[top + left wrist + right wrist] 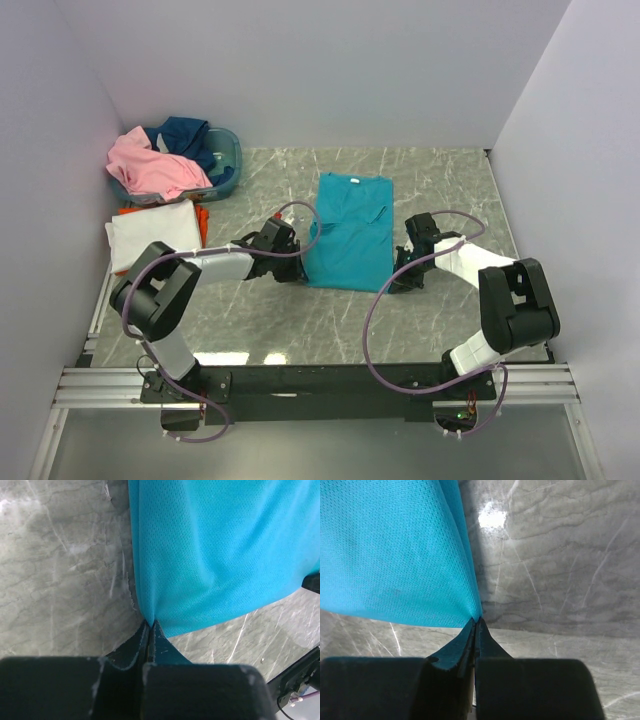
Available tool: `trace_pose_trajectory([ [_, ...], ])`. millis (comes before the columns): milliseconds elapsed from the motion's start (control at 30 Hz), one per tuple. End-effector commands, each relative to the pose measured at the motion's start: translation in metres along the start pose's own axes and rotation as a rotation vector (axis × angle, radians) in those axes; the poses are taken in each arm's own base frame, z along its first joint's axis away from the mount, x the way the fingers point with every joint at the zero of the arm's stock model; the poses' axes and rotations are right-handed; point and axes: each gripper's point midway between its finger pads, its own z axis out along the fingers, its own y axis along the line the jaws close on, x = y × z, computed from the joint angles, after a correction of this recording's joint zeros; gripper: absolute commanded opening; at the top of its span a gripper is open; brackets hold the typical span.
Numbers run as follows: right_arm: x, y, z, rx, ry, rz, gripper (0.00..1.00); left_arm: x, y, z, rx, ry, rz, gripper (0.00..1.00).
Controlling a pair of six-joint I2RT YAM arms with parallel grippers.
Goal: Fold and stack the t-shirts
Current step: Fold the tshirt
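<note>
Sitting far left, pink t-shirt and navy t-shirt are heaping in the basket; white t-shirt is lying over orange t-shirt just nearer. Left end effector is pinching teal t-shirt, spread mid-table, at its near-left corner; right end effector is clamping the near-right corner.

Top camera looked down from high at the near edge; wrist cameras faced closely along their jaws; all shared the teal mesh t-shirt and grey marble surface.
</note>
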Motion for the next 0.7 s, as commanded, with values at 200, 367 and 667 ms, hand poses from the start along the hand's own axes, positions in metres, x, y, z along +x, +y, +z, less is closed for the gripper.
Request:
trace_pose_trajectory([
  [200,-0.011,-0.007,-0.014,0.06,-0.054,-0.009,0.0,0.01,0.019,-0.012,-0.095,0.025,0.015,0.0],
  [367,-0.012,-0.004,-0.018,0.045,-0.063,-0.007,0.0,0.004,0.008,-0.02,-0.065,0.013,0.009,0.0],
  [667,-0.018,0.01,-0.053,0.0,-0.126,-0.015,0.0,-0.016,-0.015,-0.051,-0.028,-0.04,0.005,0.0],
])
